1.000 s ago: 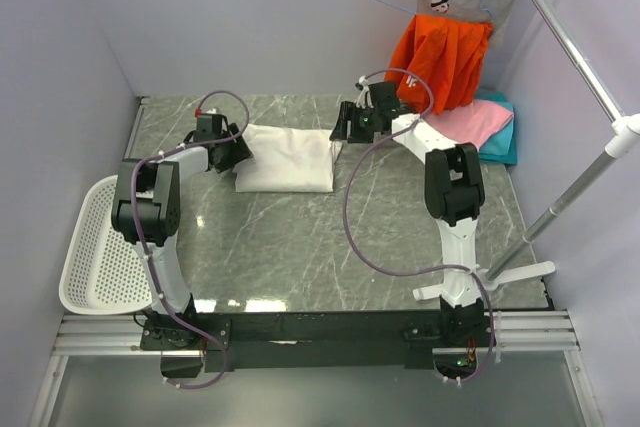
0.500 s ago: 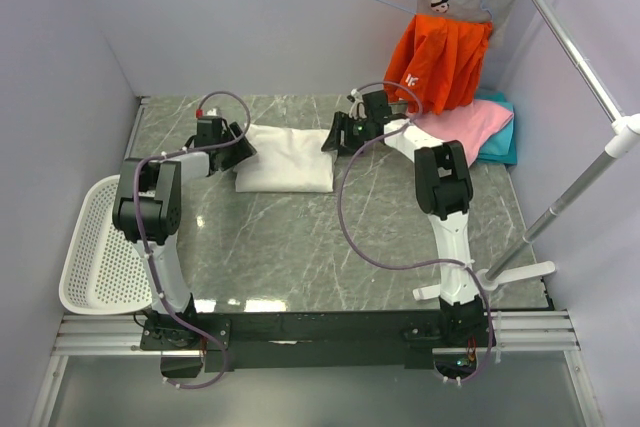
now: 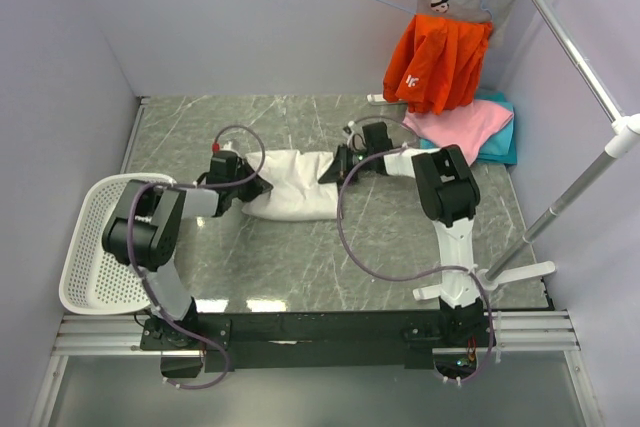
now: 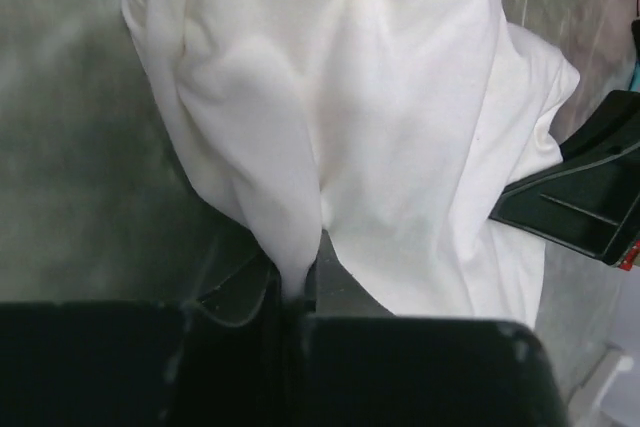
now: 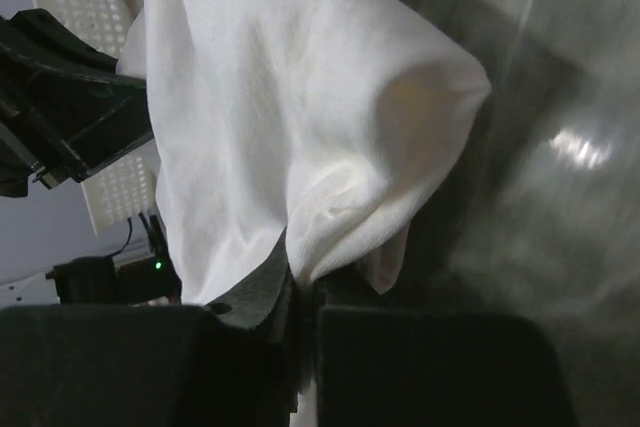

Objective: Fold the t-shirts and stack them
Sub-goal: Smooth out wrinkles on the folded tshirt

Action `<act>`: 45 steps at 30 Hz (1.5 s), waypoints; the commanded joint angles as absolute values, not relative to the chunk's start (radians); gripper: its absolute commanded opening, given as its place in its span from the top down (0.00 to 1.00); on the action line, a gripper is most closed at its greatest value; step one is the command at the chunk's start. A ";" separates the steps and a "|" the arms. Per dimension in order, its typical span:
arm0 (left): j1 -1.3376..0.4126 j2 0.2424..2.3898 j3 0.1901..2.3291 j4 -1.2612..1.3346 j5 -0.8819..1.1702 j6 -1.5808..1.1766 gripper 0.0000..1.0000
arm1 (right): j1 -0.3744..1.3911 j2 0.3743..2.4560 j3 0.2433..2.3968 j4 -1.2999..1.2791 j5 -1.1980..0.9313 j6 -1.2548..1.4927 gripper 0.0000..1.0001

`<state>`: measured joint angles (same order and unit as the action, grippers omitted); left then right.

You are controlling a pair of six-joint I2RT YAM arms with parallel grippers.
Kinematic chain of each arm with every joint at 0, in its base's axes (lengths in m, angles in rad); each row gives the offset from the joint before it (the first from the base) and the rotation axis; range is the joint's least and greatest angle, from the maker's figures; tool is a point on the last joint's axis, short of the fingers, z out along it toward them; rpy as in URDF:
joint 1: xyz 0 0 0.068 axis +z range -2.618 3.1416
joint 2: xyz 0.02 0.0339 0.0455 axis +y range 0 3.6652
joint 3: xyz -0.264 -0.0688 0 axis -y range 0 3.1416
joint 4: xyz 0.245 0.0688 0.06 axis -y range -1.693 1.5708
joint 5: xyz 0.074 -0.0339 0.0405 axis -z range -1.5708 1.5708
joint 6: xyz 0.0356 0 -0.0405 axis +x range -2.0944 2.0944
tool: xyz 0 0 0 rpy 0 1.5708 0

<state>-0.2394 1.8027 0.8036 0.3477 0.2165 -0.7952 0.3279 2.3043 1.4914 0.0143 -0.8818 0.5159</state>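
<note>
We note left pincer (image 3: pixel 250 190), right pincer (image 3: pixel 337 169) both clamped on opposite ends of white t-shirt (image 3: pixel 295 195), folded between them.

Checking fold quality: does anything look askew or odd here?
The white t-shirt is folded into a slightly wrinkled rectangle, pinched at its ends by the left gripper and right gripper, not lying flat.

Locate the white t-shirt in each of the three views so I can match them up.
Top external: white t-shirt at mid-table, a folded, slightly wrinkled rectangle between the two arms.
Left wrist: white t-shirt fills the upper middle, with a fold pinched at bottom centre.
Right wrist: white t-shirt fills the upper left and centre, its edge pinched at the bottom.
Shared landmark: the grey marble table top.
</note>
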 commanded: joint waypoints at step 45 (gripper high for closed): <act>-0.350 1.310 0.569 0.188 0.092 -0.781 0.33 | 0.451 1.870 1.111 -0.008 -0.629 0.442 0.38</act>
